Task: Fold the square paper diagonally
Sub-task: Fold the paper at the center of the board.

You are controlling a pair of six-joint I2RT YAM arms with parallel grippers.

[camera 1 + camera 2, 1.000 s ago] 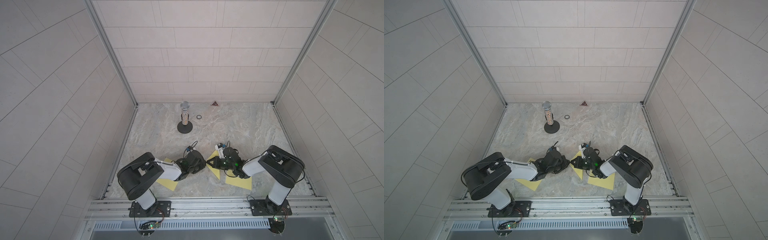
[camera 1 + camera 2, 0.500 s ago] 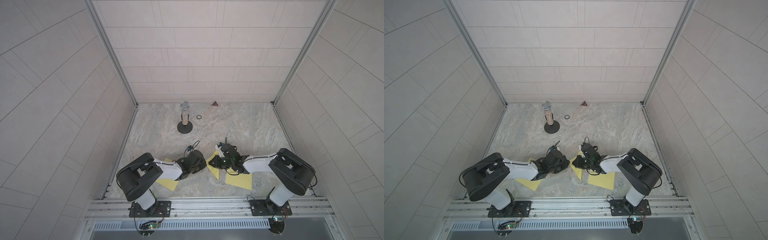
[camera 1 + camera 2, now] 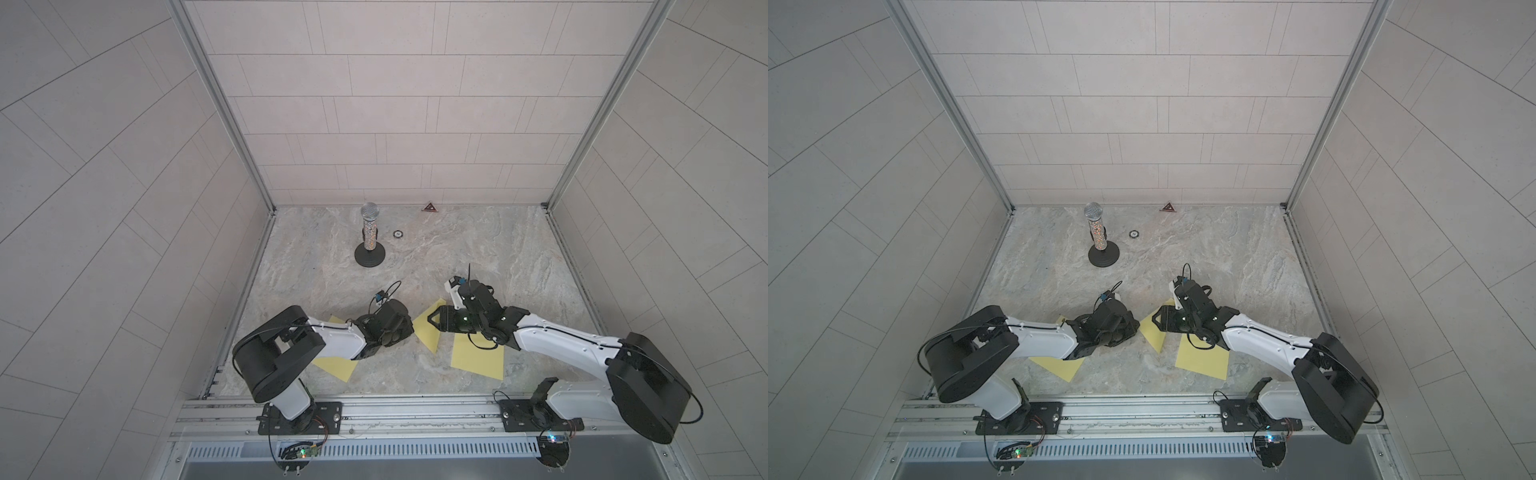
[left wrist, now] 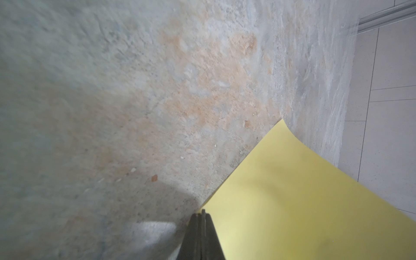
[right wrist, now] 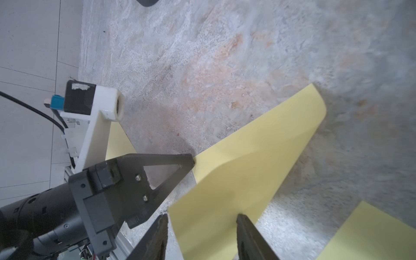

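The half-folded paper [image 3: 424,337] lies well on the robot's side of the microphone [image 3: 369,232], its long axis pointing roughly back, to the right of it. The left gripper [image 4: 201,216] is clamped on its corner. The right gripper [image 5: 202,218], jaws apart, straddles the loose flap and looks better placed to press the crease.

Pale grey tiled back wall [image 3: 395,104] and side walls [image 3: 104,208], staggered joints, metal corner posts [image 3: 224,112]. Floor [image 3: 478,249] has a marbled stone look, grey with beige-orange patches. Metal rail [image 3: 415,409] and slotted vent grille [image 3: 415,449] run along the near edge. Light is even, shadows soft. Small triangular marker [image 3: 429,207] at the back wall's foot, maybe a sticker.
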